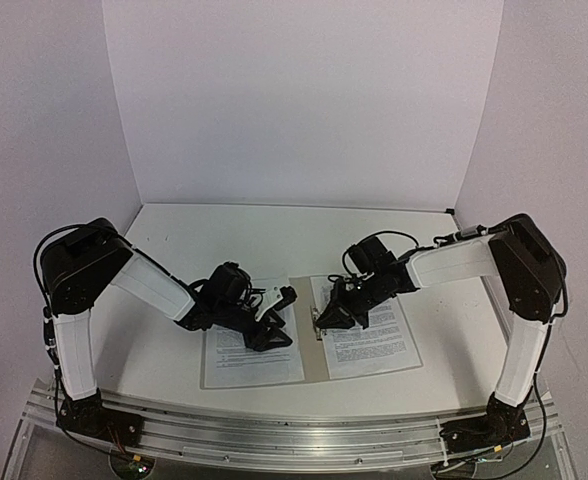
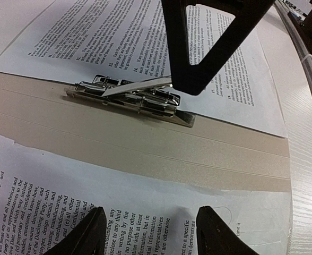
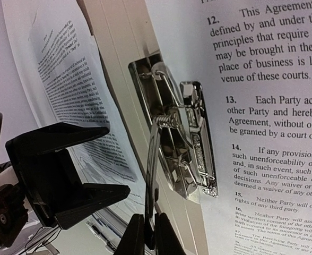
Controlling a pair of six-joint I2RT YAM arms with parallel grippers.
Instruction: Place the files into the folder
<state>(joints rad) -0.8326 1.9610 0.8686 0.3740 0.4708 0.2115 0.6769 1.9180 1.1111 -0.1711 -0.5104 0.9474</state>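
My right gripper pinches the clip lever; the left gripper gapes, empty. I would hold the lever high and slide the left sheet under squarely.

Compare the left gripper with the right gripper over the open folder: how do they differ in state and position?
The left gripper has its fingers spread apart and holds nothing; the right gripper is pinched on the clip's metal lever. The left gripper is above the printed sheet on the left half of the folder; the right gripper is at its spine. Both are black and low over the folder.
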